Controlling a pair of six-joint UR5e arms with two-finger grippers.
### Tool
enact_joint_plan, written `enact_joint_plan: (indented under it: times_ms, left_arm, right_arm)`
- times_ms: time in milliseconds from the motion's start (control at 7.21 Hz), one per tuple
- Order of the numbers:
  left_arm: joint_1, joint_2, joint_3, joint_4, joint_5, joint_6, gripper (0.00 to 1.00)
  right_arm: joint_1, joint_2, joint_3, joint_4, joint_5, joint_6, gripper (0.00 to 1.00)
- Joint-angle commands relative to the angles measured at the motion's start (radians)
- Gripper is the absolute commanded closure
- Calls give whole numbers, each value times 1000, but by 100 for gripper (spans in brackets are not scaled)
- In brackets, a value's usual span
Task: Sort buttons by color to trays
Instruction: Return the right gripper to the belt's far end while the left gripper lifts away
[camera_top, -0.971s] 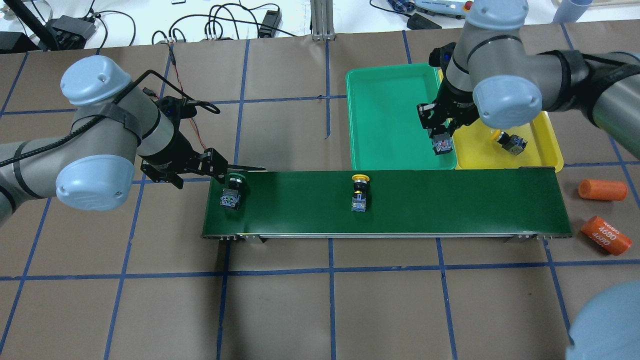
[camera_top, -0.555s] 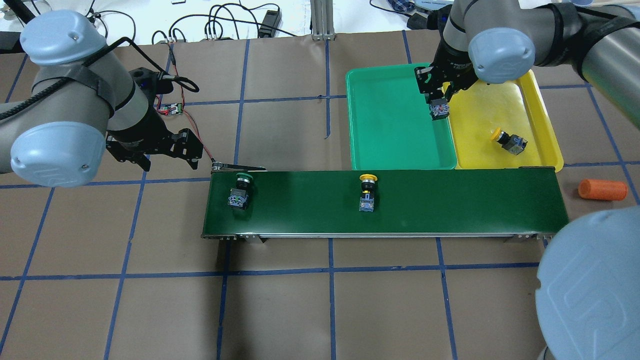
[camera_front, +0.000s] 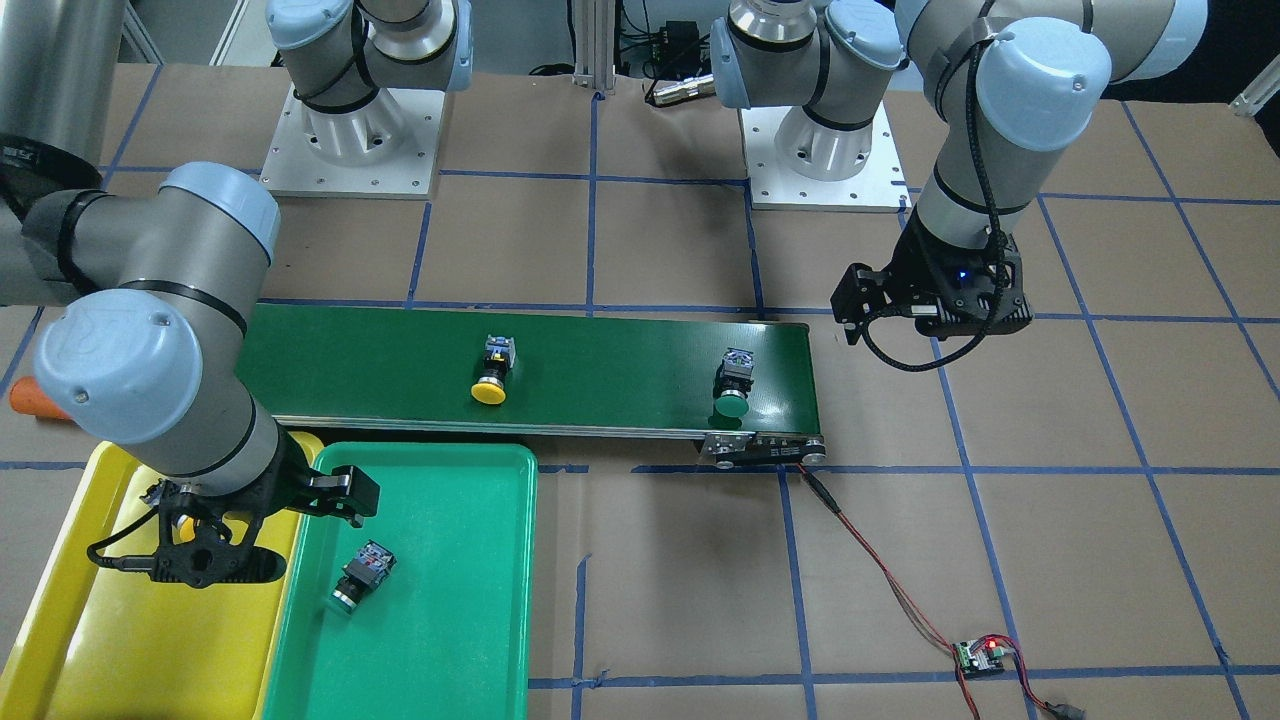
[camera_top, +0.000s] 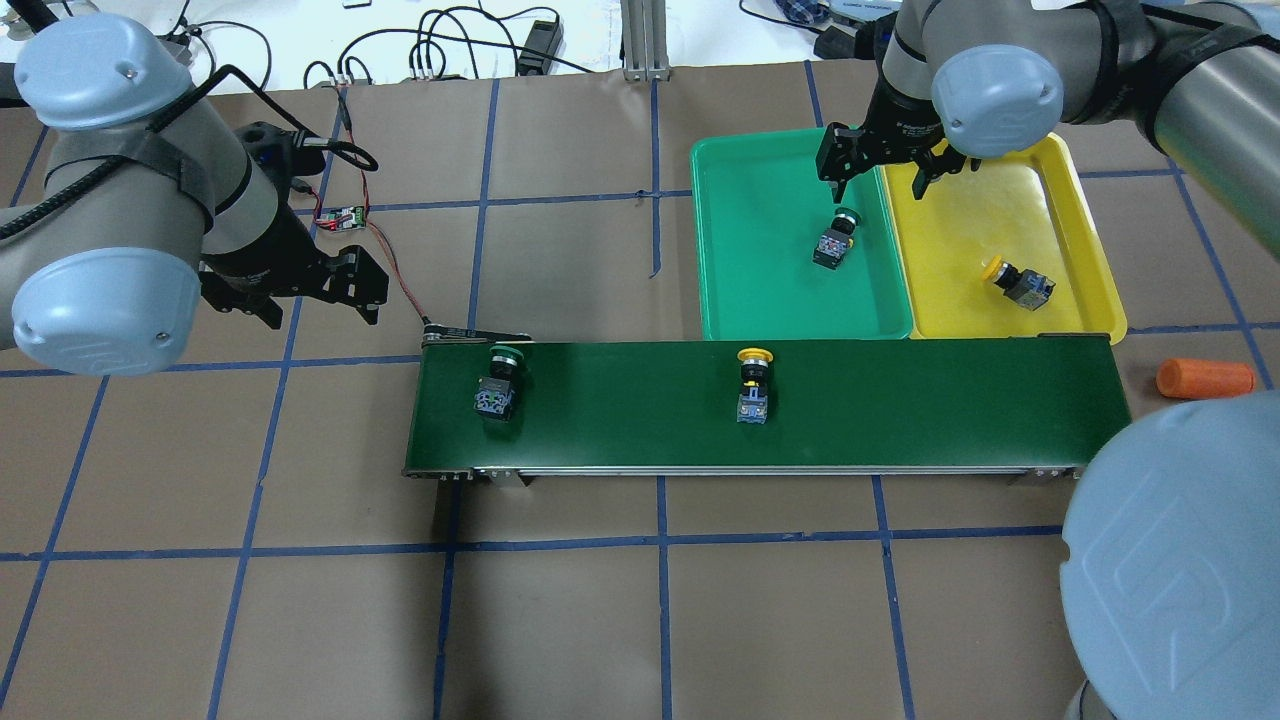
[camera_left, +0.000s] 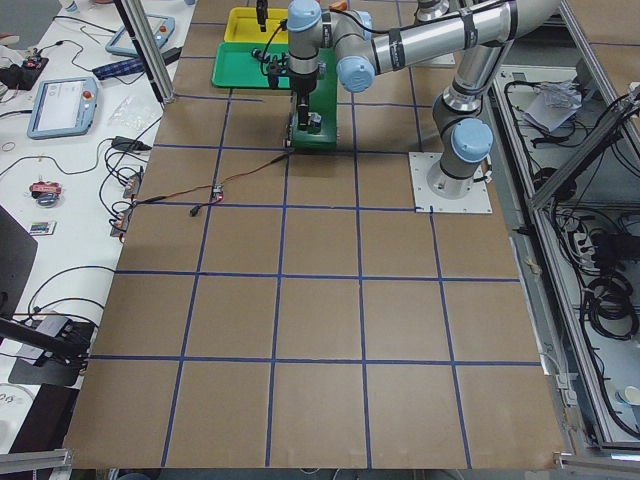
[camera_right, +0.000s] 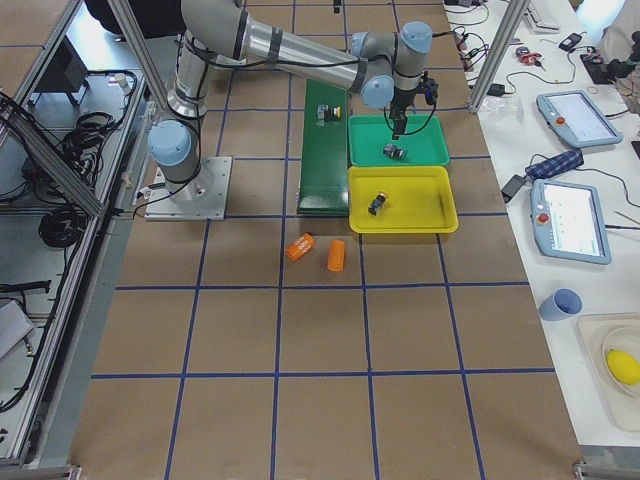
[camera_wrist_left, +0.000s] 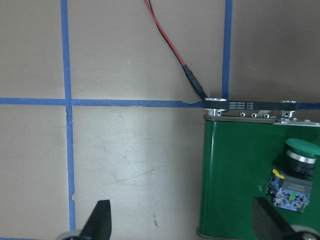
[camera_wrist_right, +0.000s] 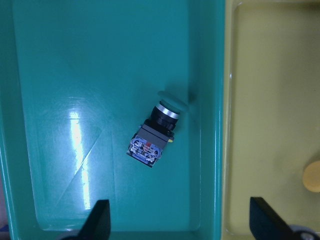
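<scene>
A green-capped button (camera_top: 836, 240) lies on its side in the green tray (camera_top: 760, 300); it also shows in the right wrist view (camera_wrist_right: 155, 135). My right gripper (camera_top: 880, 180) is open and empty above the trays' shared edge, just beyond that button. A yellow-capped button (camera_top: 1015, 280) lies in the yellow tray (camera_top: 960, 300). On the conveyor belt (camera_top: 900, 400) lie a green-capped button (camera_top: 496, 385) near the left end and a yellow-capped button (camera_top: 753, 385) at the middle. My left gripper (camera_top: 315, 305) is open and empty over the table, left of the belt's end.
An orange cylinder (camera_top: 1204, 379) lies right of the belt; the exterior right view shows two (camera_right: 299, 246). A small circuit board (camera_top: 345, 216) with a red wire runs to the belt's left end. My right arm's elbow (camera_top: 1170, 560) fills the overhead view's lower right.
My right gripper moved toward the tray's far end, opened and let go of the green-capped button, which now lies in the green tray. My left gripper drew back from the belt. Both belt buttons shifted right.
</scene>
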Motion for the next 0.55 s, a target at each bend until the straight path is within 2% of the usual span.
enact_joint_plan:
  times_ms: [0,139,277,416]
  left_arm:
    - [5,32,-4,-78,-10,-1,0]
    - [12,48,5,-95,-33,-1,0]
    - [9,75,6,-106,-82,-4,0]
    - [9,118,-4,-156,-84,-4,0]
  right_arm:
    - [-4,-72,102,9,-28,-65,0]
    - [-23,-148,212,-17,-33,-165,3]
    - [-55,-198,305,-110,-31,-195,7]
    - [-113,-230,371,-140,-25,-326,10]
